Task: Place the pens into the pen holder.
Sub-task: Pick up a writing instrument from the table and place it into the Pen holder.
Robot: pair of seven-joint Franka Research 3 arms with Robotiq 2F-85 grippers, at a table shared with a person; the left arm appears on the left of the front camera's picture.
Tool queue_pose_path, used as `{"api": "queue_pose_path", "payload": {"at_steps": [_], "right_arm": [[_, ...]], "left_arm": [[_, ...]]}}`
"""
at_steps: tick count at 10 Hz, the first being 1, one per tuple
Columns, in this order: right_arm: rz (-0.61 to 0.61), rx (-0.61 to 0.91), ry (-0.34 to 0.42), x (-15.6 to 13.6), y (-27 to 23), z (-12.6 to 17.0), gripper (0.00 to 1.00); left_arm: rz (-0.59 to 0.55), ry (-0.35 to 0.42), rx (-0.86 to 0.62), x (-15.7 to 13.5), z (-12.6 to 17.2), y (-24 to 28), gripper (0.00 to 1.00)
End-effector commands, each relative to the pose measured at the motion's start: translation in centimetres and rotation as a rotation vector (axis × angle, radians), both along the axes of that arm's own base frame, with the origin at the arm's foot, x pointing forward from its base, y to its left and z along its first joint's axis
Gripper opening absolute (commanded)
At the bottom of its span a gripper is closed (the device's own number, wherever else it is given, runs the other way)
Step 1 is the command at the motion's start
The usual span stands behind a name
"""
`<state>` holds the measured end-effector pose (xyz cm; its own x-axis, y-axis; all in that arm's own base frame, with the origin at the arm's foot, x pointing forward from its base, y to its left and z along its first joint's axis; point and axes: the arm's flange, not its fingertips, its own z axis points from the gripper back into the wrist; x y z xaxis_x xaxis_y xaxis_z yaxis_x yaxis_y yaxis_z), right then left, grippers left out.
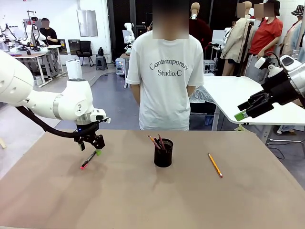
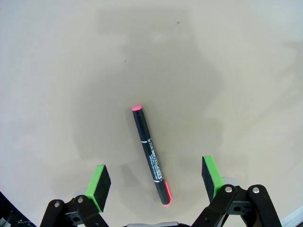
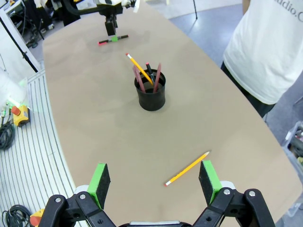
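Observation:
A black pen with red ends (image 1: pixel 87 161) lies on the brown table at the left. My left gripper (image 1: pixel 94 146) hangs open just above it. In the left wrist view the pen (image 2: pixel 150 153) lies between the green pads (image 2: pixel 100 181), untouched, and the left gripper (image 2: pixel 156 177) straddles its near end. The black mesh pen holder (image 1: pixel 163 153) stands mid-table with several pens sticking out, among them a yellow pencil (image 3: pixel 139 69) and a reddish-brown one (image 3: pixel 156 75). Another yellow pencil (image 1: pixel 215 165) lies flat to the holder's right. My right gripper (image 1: pixel 248 110) is raised at the right, open and empty.
A person in a white T-shirt (image 1: pixel 164 81) stands at the table's far edge behind the holder, hands out of sight. A white table (image 1: pixel 228 93) stands behind at the right. In the right wrist view the pencil (image 3: pixel 187 168) lies well away from the table edges.

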<state>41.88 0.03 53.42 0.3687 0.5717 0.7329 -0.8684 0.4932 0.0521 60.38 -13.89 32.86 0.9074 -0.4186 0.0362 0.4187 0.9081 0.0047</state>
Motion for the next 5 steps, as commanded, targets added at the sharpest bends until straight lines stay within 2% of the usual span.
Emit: {"api": "queue_pose_path", "payload": {"at_steps": [1,5], "right_arm": [[0.005,0.030,-0.011,0.0,0.2,0.0,1.00],[0.005,0.030,-0.011,0.0,0.2,0.0,1.00]], "left_arm": [[0.042,-0.022,0.039,0.8,-0.4,0.5,1.00],[0.074,-0.041,0.028,1.6,-1.4,0.3,1.00]]}}
